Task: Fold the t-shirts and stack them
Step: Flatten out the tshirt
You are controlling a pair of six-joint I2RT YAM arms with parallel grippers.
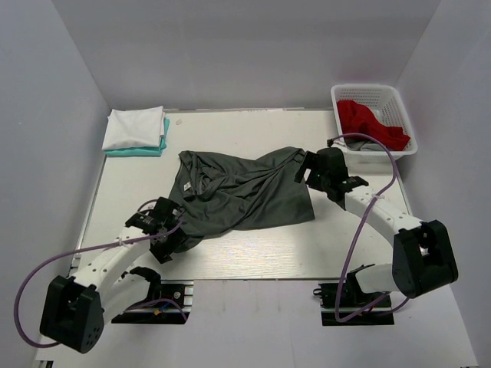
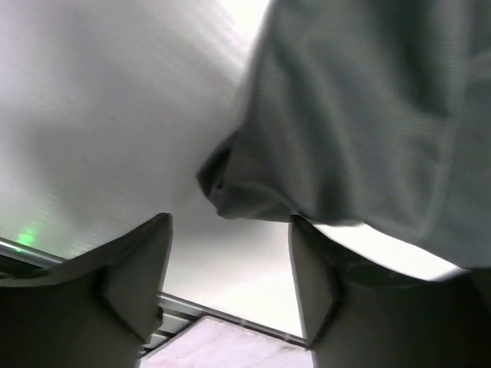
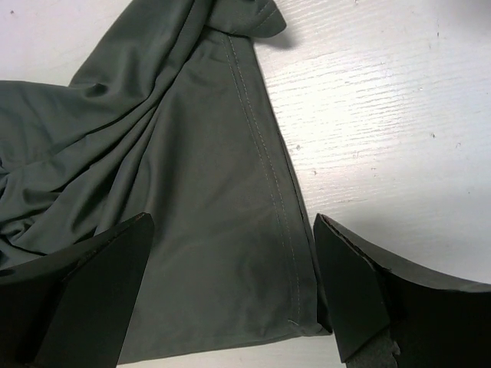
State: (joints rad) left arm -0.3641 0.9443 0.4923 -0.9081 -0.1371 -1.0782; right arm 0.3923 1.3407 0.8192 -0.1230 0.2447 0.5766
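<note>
Overhead, a dark grey soft cloth t-shirt (image 1: 245,192) lies spread but rumpled across the middle of the pale white table (image 1: 268,257), its neck opening toward the left and heavy creases running through the fabric.

The left gripper (image 1: 167,234) sits at the shirt's near left corner. From the left wrist camera, its two dark fingers (image 2: 138,276) stand apart, clamped on nothing. A bunched edge of the grey cloth hangs just beyond the gap and drapes over the tip of the finger on the right of that view.

The right gripper (image 1: 311,172) sits at the shirt's far right corner. From the right wrist camera, its black fingers (image 3: 368,284) are also spread wide, straddling a stitched hem of the grey cloth that lies flat on the table between them.

At the far left corner of the table, a folded white cloth t-shirt (image 1: 134,126) rests on top of a folded teal cloth t-shirt (image 1: 157,148), whose edge peeks out beneath it.

At the far right, a white plastic lattice basket (image 1: 372,87) holds a crumpled red cloth t-shirt (image 1: 368,123).
</note>
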